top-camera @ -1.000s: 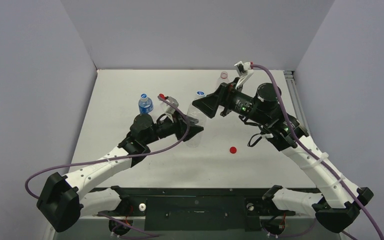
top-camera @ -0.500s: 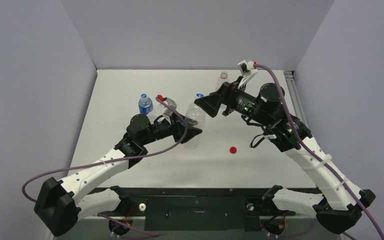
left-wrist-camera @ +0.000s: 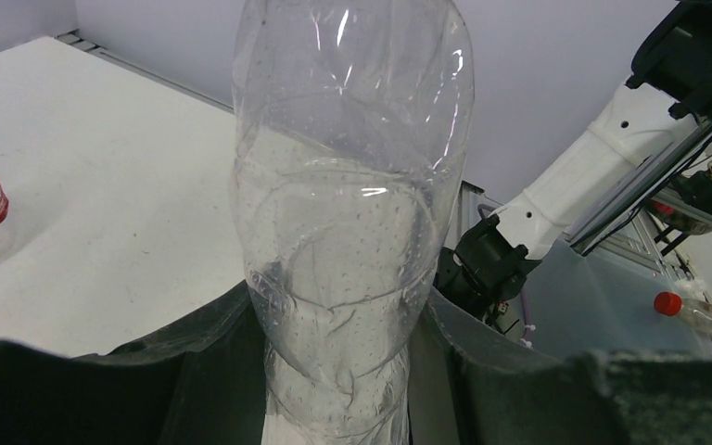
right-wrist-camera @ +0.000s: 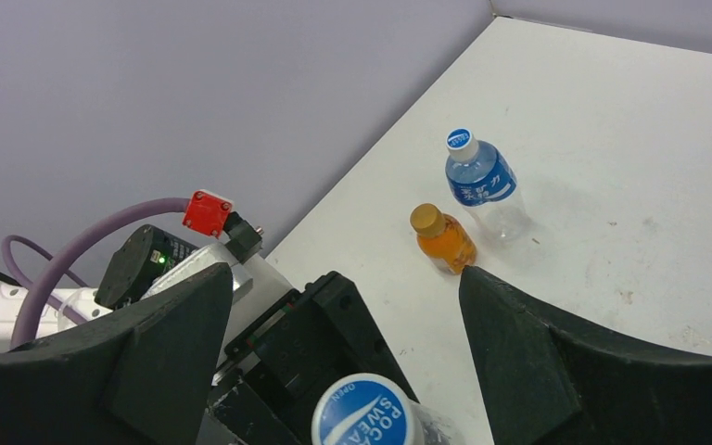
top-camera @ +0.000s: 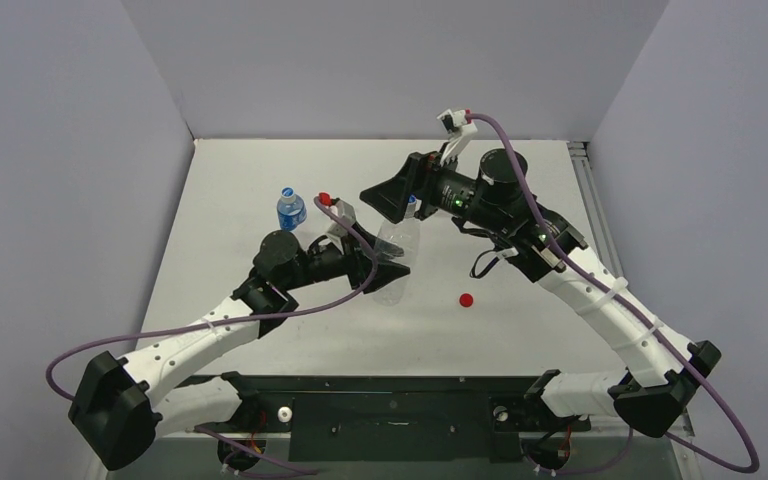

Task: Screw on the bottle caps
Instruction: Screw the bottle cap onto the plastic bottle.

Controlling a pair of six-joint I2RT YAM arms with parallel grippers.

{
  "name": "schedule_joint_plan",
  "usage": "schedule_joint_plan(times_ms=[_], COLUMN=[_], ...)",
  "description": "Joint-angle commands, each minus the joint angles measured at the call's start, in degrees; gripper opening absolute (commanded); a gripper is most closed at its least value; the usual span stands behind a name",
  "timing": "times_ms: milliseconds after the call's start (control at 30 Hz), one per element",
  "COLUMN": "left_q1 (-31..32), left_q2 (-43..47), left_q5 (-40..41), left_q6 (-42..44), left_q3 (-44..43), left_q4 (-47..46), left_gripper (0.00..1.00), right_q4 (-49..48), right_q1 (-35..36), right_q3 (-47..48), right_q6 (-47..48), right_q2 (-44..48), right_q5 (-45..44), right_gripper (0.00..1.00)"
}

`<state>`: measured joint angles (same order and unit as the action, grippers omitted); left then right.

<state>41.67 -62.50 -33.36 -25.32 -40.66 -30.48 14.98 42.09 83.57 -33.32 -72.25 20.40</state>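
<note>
Your open-jawed right gripper is arriving over the blue-and-white cap while left gripper is clamping the bottle; tightening is nearing.

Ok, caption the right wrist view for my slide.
Open right pincer frames a blue-and-white cap; beyond, a blue-labelled bottle and a small orange bottle stand capped on the table.

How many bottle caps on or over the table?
4: red cap loose on the table; blue-white cap on the blue bottle; orange cap on the orange bottle; Pocari cap on the clear bottle. Others may be hidden.
</note>
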Motion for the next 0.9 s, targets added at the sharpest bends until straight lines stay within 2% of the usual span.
schedule_joint_plan(times_ms=[0,400,867], left_q1=[0.38,-1.85,-4.99], left_q2=[-1.01,-3.24,-3.27], left_q5=[-1.03,2.66,4.07], left_q6=[-0.80,-4.39,-3.06], left_q3=[-2.88,-0.89,-0.28], left_q4=[-3.87,-3.93,1.80], left_gripper=[0.00,0.00,0.00], right_q4=[-3.93,-4.20,-2.10], right_q1=[1.23,2.39,2.34], right_q3=[2.74,-0.16,-4.08], right_q6=[0.48,1.02,1.83], right_q2=[-0.24,2.91,9.40], right_q5=[0.50,0.78,-1.02], right_gripper=[0.87,0.87,0.87])
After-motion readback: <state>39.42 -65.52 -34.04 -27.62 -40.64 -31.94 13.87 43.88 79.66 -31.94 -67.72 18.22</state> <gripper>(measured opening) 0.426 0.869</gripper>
